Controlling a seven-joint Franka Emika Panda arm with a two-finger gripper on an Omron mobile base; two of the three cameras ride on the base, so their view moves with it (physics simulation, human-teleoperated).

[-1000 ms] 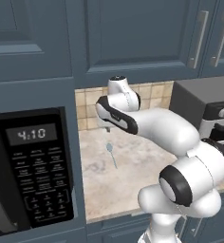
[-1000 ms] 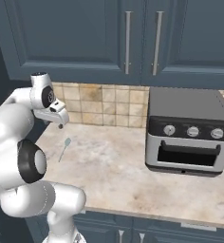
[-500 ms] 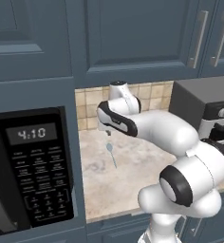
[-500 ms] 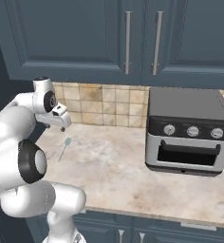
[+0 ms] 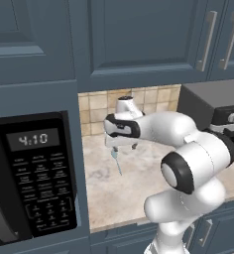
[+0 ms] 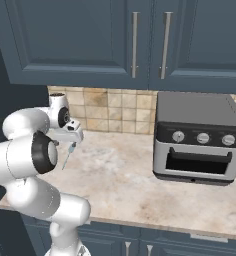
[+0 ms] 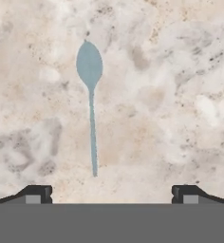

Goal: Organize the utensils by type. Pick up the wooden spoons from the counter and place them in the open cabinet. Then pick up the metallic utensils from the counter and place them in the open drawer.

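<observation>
Pale silver-blue spoon (image 7: 90, 102): pointed oval bowl, thin tapering handle, lying flat on the bench (image 7: 171, 95), a beige marbled stone top, mottled. It lies well left of the grey boxy toaster oven (image 6: 195, 137), which has three round knobs. End effector (image 7: 111, 192) released, dark fingertips spread wide, poised over the spoon's handle end, holding nothing.

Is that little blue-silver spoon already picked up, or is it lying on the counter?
Lying flat on the counter. The spoon rests on the stone, and the open hand hovers above without touching it.
</observation>
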